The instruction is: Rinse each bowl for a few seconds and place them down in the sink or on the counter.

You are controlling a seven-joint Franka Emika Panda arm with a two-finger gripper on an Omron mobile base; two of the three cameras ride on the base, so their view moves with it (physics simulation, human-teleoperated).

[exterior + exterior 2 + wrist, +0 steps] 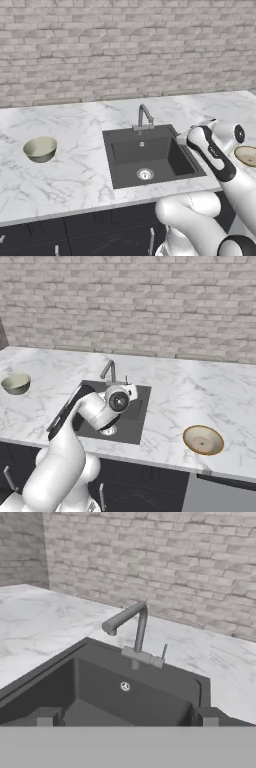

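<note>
The deep pale greenish-cream bowl (pixel 40 148) (pixel 16 383) stands upright on the counter (pixel 70 175) left of the sink (pixel 160 157) (pixel 138 415). On the counter (pixel 190 391) to the sink's right sits the shallower tan bowl (pixel 247 156) (pixel 203 439). In the hand view my gripper (pixel 126 718) is open, its two dark fingertips (pixel 45 717) far apart with nothing between them. It hovers over the near side of the dark basin (pixel 150 687) and looks toward the faucet (pixel 132 624). Both bowls are well away from it.
The slim silver faucet (pixel 144 117) (pixel 109 370) rises at the sink's back edge, with a thin lever (pixel 163 652) beside it. A round silver drain (pixel 145 174) sits in the basin floor. A grey brick wall (pixel 125 45) backs the counter. Dark cabinets (pixel 75 232) run below.
</note>
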